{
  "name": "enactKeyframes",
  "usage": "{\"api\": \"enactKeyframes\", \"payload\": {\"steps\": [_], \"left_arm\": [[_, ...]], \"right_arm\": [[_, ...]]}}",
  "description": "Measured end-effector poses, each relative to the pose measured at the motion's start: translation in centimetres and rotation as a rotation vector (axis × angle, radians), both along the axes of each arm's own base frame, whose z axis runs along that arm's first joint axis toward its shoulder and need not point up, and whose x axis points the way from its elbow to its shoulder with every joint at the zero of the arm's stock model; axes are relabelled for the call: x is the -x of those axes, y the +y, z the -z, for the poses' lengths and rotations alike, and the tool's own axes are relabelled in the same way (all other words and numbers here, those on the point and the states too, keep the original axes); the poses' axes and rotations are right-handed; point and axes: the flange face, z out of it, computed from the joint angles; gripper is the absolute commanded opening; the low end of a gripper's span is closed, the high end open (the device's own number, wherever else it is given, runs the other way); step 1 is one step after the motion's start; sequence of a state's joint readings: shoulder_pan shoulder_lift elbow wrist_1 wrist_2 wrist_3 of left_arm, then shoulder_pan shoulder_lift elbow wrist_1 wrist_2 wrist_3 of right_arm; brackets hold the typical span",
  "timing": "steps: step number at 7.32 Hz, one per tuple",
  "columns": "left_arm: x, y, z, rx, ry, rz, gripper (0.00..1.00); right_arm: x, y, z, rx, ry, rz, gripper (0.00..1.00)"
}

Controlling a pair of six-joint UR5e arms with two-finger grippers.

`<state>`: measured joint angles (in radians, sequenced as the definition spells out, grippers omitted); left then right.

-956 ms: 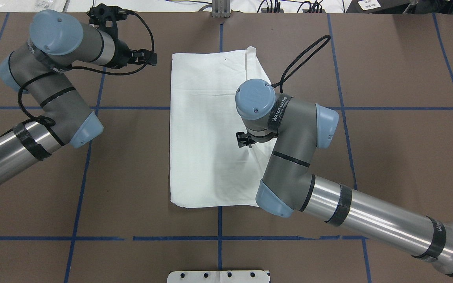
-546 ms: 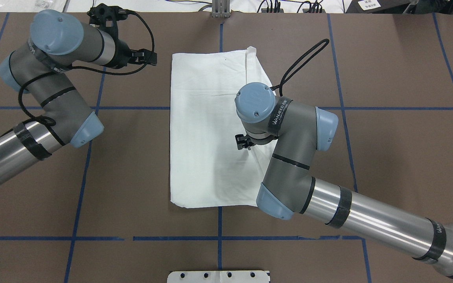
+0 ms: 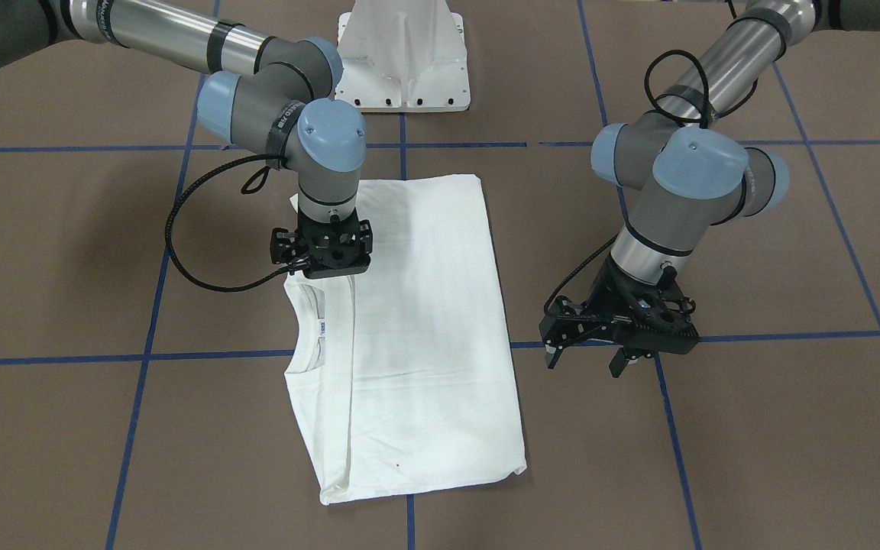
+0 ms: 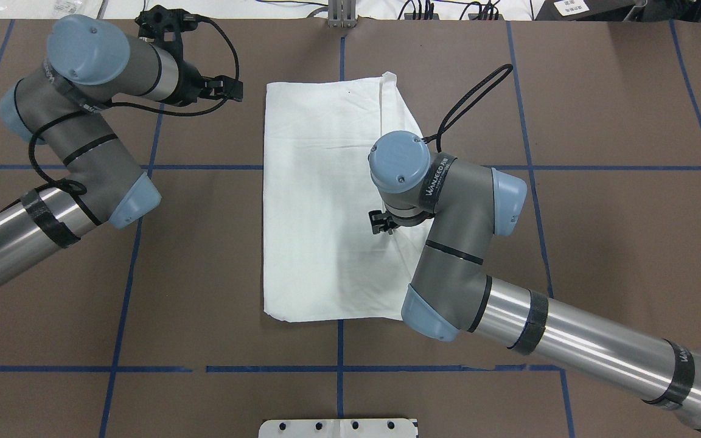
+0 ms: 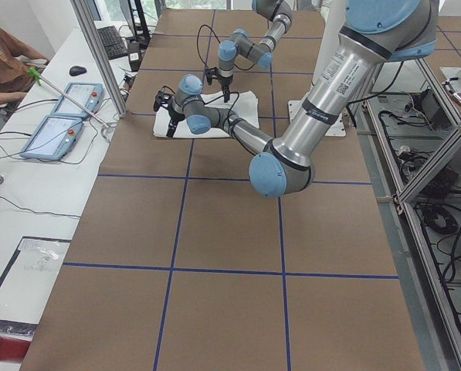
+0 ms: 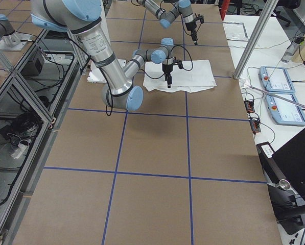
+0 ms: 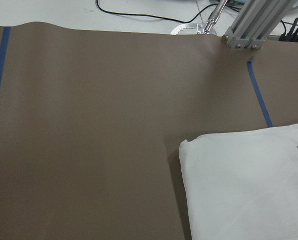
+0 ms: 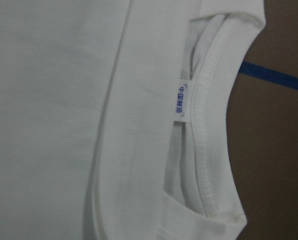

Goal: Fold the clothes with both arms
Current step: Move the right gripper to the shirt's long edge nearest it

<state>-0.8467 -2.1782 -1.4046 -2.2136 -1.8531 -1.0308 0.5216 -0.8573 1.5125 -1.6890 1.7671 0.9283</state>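
Observation:
The clothes are one white shirt [image 4: 320, 213], folded into a long rectangle in the middle of the brown table [image 4: 600, 243]. Its ribbed collar [image 8: 211, 125] and small neck label [image 8: 181, 102] fill the right wrist view. My right gripper [image 3: 323, 267] points straight down just over the shirt's edge beside the collar [image 3: 310, 336]. Its fingers are hidden under its body, so I cannot tell whether it is open or shut. My left gripper [image 3: 583, 360] hangs open above bare table, beside the shirt's far corner [image 7: 188, 147], holding nothing.
Blue tape lines [image 4: 125, 292] grid the table. The white pedestal base [image 3: 403, 53] stands at the robot's side. An aluminium post [image 4: 341, 12] rises at the far edge. A person's arm [image 5: 6, 69] and two control tablets [image 5: 60, 116] are at a side desk.
My right wrist has shifted a little toward the robot's side and to the right over the shirt. The left arm and the shirt have not moved.

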Motion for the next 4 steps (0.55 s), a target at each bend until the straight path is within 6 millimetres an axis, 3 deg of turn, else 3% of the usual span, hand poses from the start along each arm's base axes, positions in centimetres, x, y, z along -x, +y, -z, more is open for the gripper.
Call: {"api": "enactKeyframes", "payload": {"steps": [4], "left_arm": [[-0.06, 0.04, 0.05, 0.001, 0.001, 0.0, 1.0]], "right_arm": [[-0.37, 0.01, -1.29, 0.008, 0.013, 0.005, 1.0]]}}
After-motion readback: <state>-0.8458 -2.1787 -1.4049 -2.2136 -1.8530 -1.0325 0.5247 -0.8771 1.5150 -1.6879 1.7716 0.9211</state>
